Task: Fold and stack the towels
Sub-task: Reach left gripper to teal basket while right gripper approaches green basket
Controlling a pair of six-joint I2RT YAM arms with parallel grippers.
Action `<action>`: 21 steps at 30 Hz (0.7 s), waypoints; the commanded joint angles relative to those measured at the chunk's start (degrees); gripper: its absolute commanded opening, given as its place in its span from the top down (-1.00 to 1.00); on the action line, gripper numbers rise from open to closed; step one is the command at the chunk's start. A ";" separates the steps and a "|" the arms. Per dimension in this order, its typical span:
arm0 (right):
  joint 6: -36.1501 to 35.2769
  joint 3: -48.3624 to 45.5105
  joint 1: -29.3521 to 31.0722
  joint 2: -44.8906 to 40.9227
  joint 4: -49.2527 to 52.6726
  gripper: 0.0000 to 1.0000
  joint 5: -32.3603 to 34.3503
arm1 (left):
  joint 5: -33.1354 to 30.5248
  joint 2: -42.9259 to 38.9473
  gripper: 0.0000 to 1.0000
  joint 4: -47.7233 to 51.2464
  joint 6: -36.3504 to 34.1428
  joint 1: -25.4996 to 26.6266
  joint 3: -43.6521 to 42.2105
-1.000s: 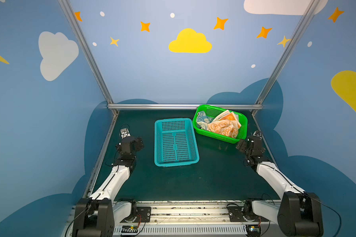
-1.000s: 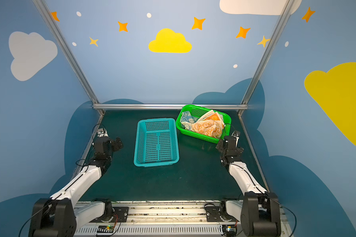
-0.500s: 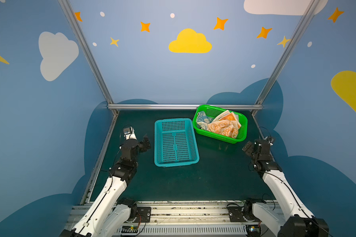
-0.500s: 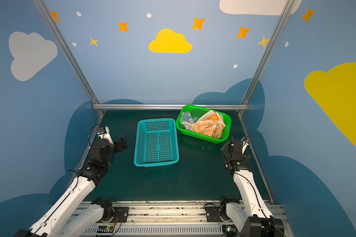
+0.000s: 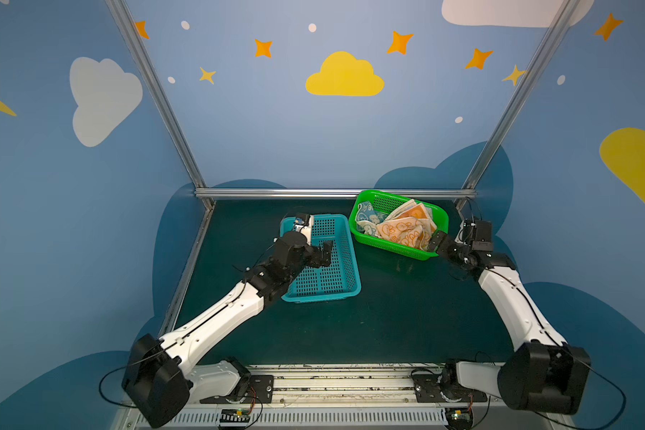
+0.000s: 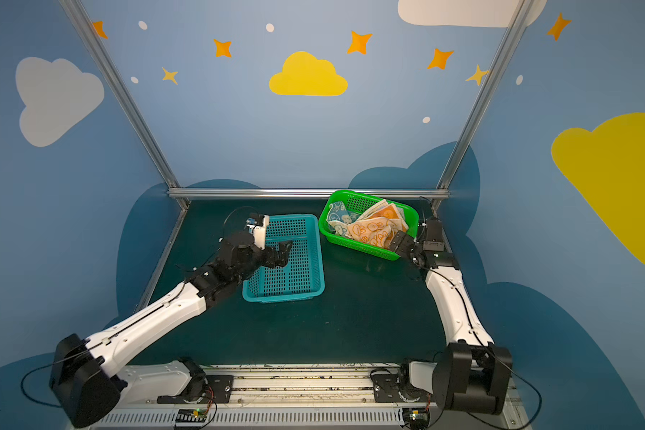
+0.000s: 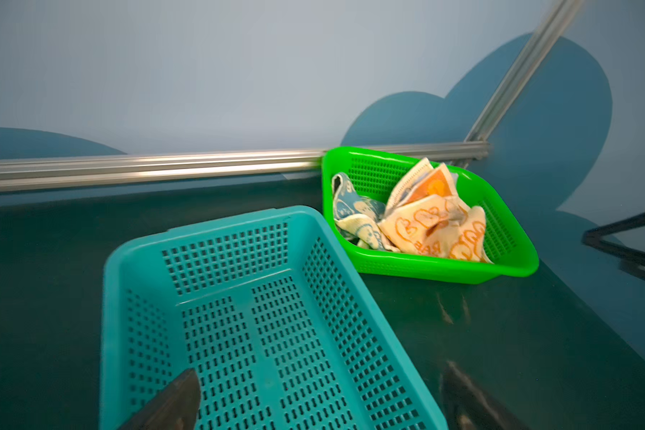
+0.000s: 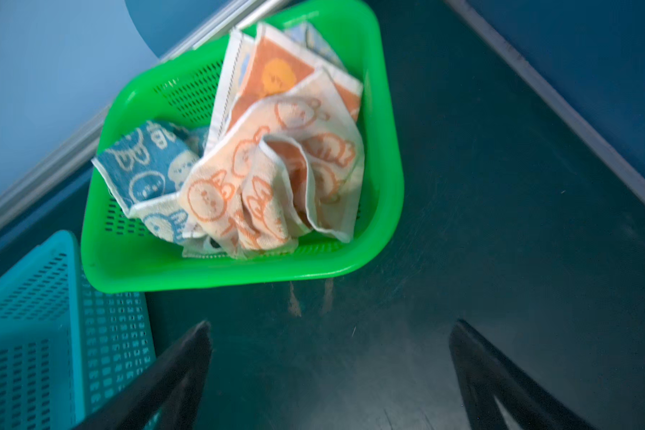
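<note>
Fingers on both arms stand spread wide and hold nothing. The left fingers hover over the middle of the teal basket, which is empty and sits mid-counter toward the far edge. The right fingers hang above bare counter just beside the near-right corner of the green basket, without touching it.

All three towels lie crumpled together in the green basket at the far right corner of the counter:
- The orange-cream towel is on top, nearest the right fingers.
- The blue-cream towel is at the basket's left end.
- The white-bordered orange towel is against its far wall.

None is folded.

Step in hand, as judged: approach for the first pick. The next move calls for the right fingers to clear the rim, descend on a raised fold of the orange-cream towel, pinch that towel alone, and carry it to open counter.
</note>
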State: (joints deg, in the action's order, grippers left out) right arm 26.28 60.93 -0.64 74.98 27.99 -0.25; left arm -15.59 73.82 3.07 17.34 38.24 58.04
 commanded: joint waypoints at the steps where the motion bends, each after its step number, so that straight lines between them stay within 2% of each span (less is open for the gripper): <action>1: -1.67 4.50 0.62 2.88 6.71 -0.97 -6.16 | 1.31 3.79 -0.99 0.76 -0.76 2.61 3.43; 6: 2.81 7.52 3.04 6.50 11.53 -0.98 -7.84 | 2.18 8.70 -0.99 -0.95 0.10 4.77 5.56; 9: 6.57 6.89 3.56 7.27 10.55 -0.98 -7.75 | 2.79 10.94 -0.99 -1.16 0.42 5.12 7.01; 11: 6.38 7.14 4.02 8.40 10.19 -0.97 -6.85 | 3.27 12.14 -0.99 -0.19 1.06 5.26 8.21; 14: 4.02 10.12 3.71 11.66 12.60 -0.97 -4.06 | 4.03 13.40 -0.99 1.33 1.28 5.69 9.66; 18: 1.42 18.20 2.22 17.37 21.09 -0.95 4.29 | 4.58 13.63 -0.99 2.36 1.03 6.06 10.03; 21: -1.41 21.69 1.04 19.87 22.91 -0.94 9.76 | 5.17 14.03 -0.99 1.81 0.95 6.04 10.02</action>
State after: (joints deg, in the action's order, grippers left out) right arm 28.12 79.46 1.50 93.80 45.28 1.96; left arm -11.73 87.11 4.19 18.24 44.18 67.00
